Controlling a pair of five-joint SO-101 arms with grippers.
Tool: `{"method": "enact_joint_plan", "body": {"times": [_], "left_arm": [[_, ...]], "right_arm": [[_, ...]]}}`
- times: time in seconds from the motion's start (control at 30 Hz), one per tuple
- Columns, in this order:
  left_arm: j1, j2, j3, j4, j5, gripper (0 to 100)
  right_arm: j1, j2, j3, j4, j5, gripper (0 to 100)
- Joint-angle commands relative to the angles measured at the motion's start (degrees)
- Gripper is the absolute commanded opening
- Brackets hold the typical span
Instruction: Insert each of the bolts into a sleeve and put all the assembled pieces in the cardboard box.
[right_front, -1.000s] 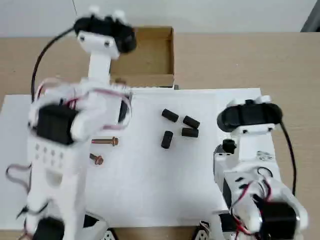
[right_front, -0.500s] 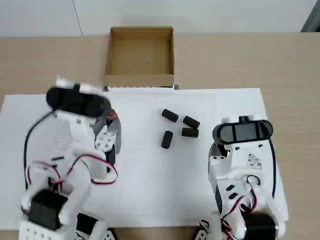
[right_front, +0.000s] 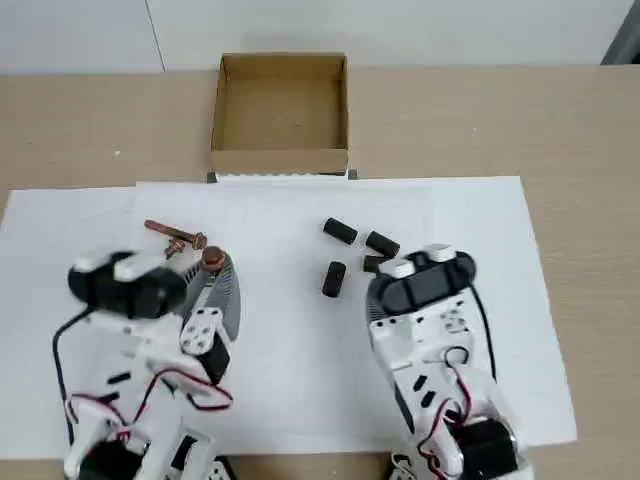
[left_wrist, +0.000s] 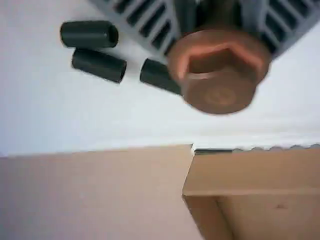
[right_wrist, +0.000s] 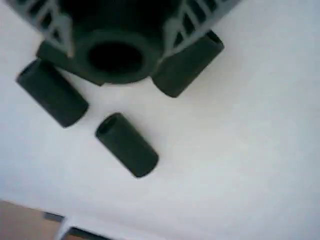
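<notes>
Off right of the copper hex-head bolt (left_wrist: 218, 75) clamped in my left gripper (left_wrist: 218, 22), my right gripper (right_wrist: 120, 25) pinches a black tubular sleeve (right_wrist: 117, 57).

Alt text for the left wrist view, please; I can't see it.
The left tool grips a copper-coloured hex-head metal bolt, head towards the camera. Beyond it, three black cylindrical sleeves lie on the white paper sheet; past its edge are the tan table and a corner of the brown cardboard box.
</notes>
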Motion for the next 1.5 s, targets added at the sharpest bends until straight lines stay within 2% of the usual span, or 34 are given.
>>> {"method": "enact_joint_plan", "body": {"times": [0.0, 0.23, 0.57, 0.83, 1.03, 1.47], "left_arm": [[-0.09, -0.53, 0.75, -1.85, 4.57, 1], [0.18, -0.44, 0.92, -1.93, 12.48, 1], [0.35, -0.35, 1.01, -13.54, 16.53, 1], [0.79, -0.26, 1.01, -13.71, 16.62, 1], [7.47, -0.18, 1.98, -12.92, 16.53, 1], [7.91, -0.26, 8.48, -15.47, 16.35, 1]], "right_arm": [[-3.56, -0.57, 1.23, -5.41, -0.44, 0.3], [-14.37, -0.57, 6.07, -12.79, -0.09, 0.3], [-25.01, -0.57, 10.64, -14.2, 2.37, 0.3], [-25.54, -0.57, 10.37, -14.2, 3.69, 0.3], [-25.71, -0.57, 9.49, -15.78, 3.78, 0.3], [-25.71, -0.57, 5.98, -16.84, 3.78, 0.3]]}}
